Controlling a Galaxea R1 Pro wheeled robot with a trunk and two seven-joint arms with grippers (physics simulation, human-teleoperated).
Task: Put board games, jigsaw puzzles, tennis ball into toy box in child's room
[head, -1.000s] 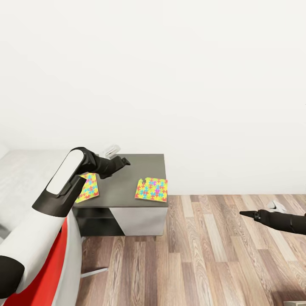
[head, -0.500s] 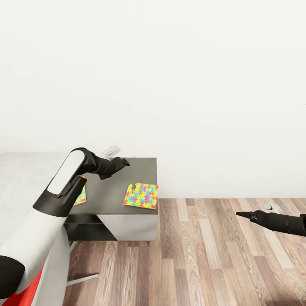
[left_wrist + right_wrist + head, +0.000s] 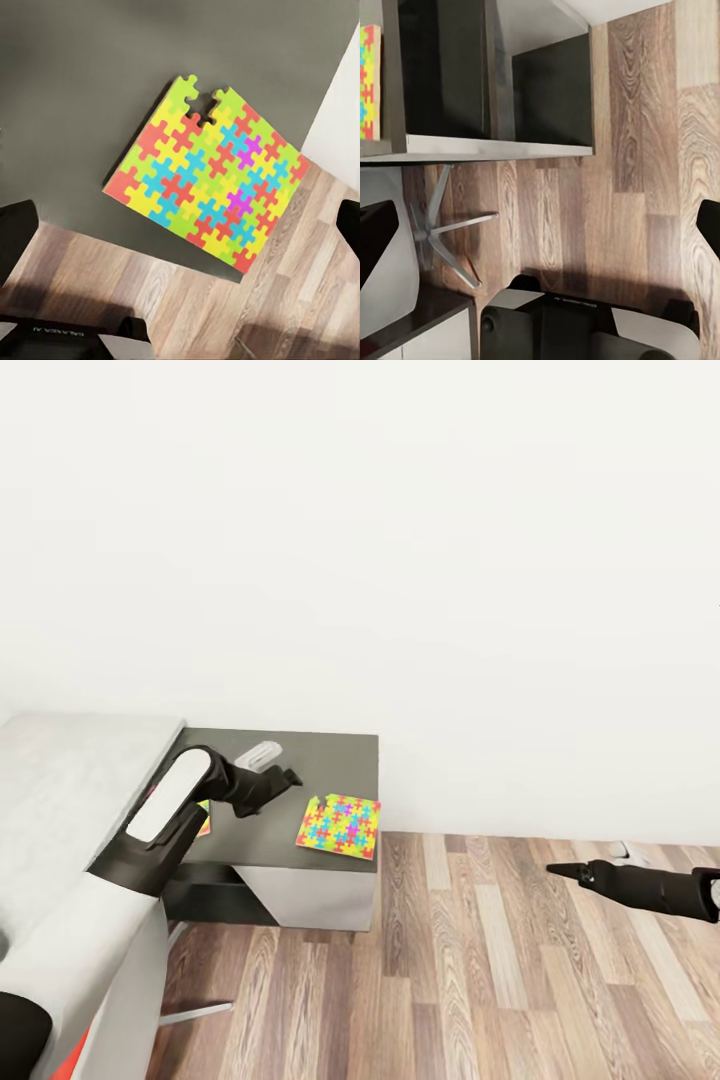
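One jigsaw puzzle [image 3: 339,826] lies flat on the table's lower dark grey section [image 3: 320,760], close to its front right corner. In the left wrist view this puzzle [image 3: 210,195] has one piece missing at an edge. A second jigsaw puzzle [image 3: 203,819] peeks out from behind my left forearm. My left gripper [image 3: 290,778] hovers open just left of the first puzzle, with nothing held. My right gripper [image 3: 558,871] hangs open over the wooden floor, far to the right. The toy box, board games, tennis ball and bed are out of view.
The table's pale grey top [image 3: 70,790] stretches to the left. Under the table stand open dark shelves [image 3: 547,90] and a chair's metal star base [image 3: 442,232]. Wooden floor [image 3: 480,960] spreads to the right, and a white wall lies behind.
The whole view has shifted with the robot, and more of the pale table top shows at the left. The left arm has lowered, while the right arm keeps about the same pose, with the grippers still open.
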